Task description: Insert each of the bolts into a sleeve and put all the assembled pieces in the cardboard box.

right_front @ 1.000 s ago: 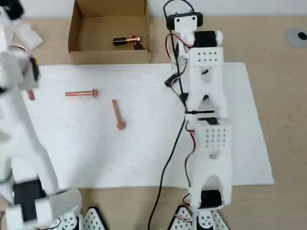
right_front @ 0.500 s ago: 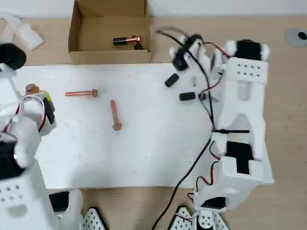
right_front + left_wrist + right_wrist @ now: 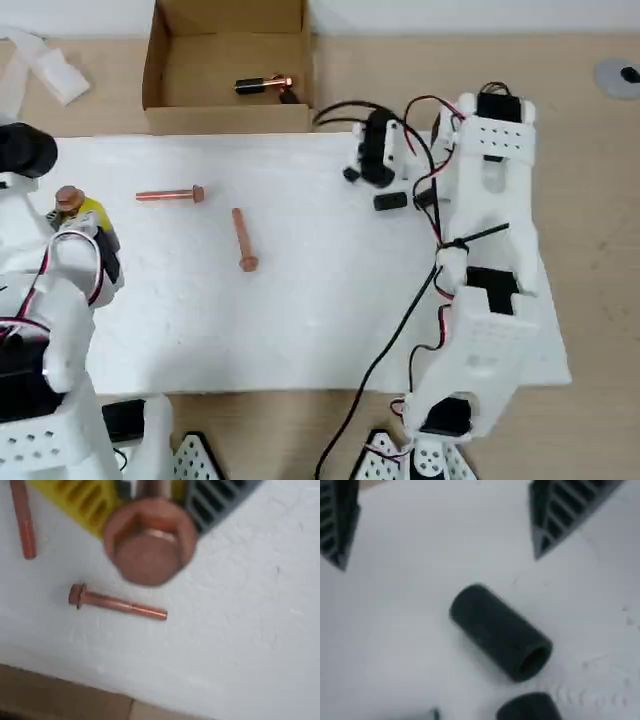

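My left gripper (image 3: 72,207) hangs over the left edge of the white mat (image 3: 300,320), shut on a copper bolt (image 3: 68,196). Its hexagonal head (image 3: 150,545) faces the wrist camera between the yellow and grey fingers. Two more bolts lie on the mat: one (image 3: 170,194) (image 3: 23,520) crosswise, the other (image 3: 243,238) (image 3: 117,604) lengthwise. My right gripper (image 3: 374,160) (image 3: 440,555) is open just above a black sleeve (image 3: 500,632) (image 3: 351,173) lying on its side. A second sleeve (image 3: 390,201) (image 3: 527,709) lies close by. The cardboard box (image 3: 155,75) holds one assembled piece (image 3: 262,86).
The box stands on the wooden table just beyond the mat's far edge. Black and red cables (image 3: 400,320) trail from the right arm across the mat's right half. White plastic parts (image 3: 50,65) lie at the far left.
My right gripper pulled back from beside the box and came down over the sleeves. The left arm changed its pose, keeping the bolt near the mat's left edge.
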Controlling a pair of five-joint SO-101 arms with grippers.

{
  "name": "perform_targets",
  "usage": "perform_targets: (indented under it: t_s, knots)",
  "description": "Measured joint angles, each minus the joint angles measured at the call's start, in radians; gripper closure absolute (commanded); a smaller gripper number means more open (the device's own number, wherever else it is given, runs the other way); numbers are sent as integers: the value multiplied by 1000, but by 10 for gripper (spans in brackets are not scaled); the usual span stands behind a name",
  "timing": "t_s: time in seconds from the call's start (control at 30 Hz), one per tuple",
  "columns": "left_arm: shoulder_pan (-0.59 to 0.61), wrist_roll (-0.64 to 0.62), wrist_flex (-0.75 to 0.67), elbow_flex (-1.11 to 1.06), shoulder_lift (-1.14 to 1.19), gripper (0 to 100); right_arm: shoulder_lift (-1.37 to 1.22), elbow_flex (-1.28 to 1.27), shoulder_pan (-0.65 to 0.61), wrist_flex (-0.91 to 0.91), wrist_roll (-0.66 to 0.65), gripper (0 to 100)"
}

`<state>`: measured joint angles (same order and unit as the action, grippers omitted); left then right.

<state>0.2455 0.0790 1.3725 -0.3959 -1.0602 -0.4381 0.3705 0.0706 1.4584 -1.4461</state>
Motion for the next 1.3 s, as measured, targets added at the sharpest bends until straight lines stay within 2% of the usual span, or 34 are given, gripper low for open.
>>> perform_targets:
  t_s: [0.23, 0.43, 0.87, 0.93, 1.1, 1.3]
  knots:
    - [0, 0, 0, -8, -3, 991, -75, 0, -3, -66, -118, 720]
    - [0, 0, 0, -8, -3, 994, -157, 0, -3, -118, -129, 720]
    - [0, 0, 15, -8, -3, 994, -275, 69, -3, -115, -206, 724]
    - [0, 0, 15, -8, -3, 994, -302, 109, -3, -95, -212, 764]
    - [0, 0, 15, -8, -3, 994, -393, 275, -8, -5, -213, 965]
    - [0, 0, 15, -8, -3, 994, -493, 465, -15, 120, -213, 984]
